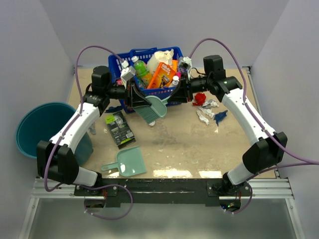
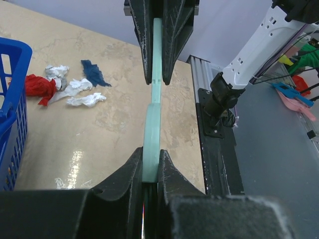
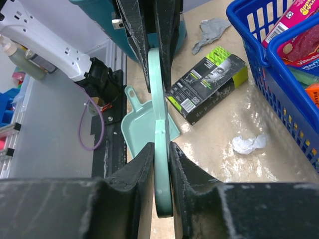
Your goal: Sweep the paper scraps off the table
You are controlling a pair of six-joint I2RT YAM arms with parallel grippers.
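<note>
1. Both arms meet in mid-air at 12 o'clock, right in front of the basket (image 1: 144,50), with the brush (image 1: 158,106) bridged between them.
2. The left gripper (image 2: 150,167) is clamped hard on the mint brush head. Its jaws are nearly touching each other, with only the plastic in between.
3. The right gripper (image 3: 162,152) has its jaws pressed flat on both sides of the handle, as far as I can see, so it's gripping too.
4. The brush is held edge-on and clear of the table (image 1: 199,149), with the bristle end hanging down. My guess is that keeps it from snagging during what looks like a handover.
5. The paper scraps (image 1: 207,107) are mostly bunched at 2 o'clock: red, white, and dark blue, close together. There's a stray white one (image 3: 248,143) near the basket and a grey one (image 3: 209,30) over at 10 o'clock.
6. Since the main pile is on the right arm's side, passing the brush over there makes sense to me.
7. The dustpan (image 1: 128,163) lies flat at 7 o'clock, just beside the packet (image 1: 119,129), handy for the left arm once it's free.
8. The bucket (image 1: 35,129) sits off the edge at 9 o'clock. It's probably the dump spot.
9. No sweeping has been done yet, judging by the scraps.
</note>
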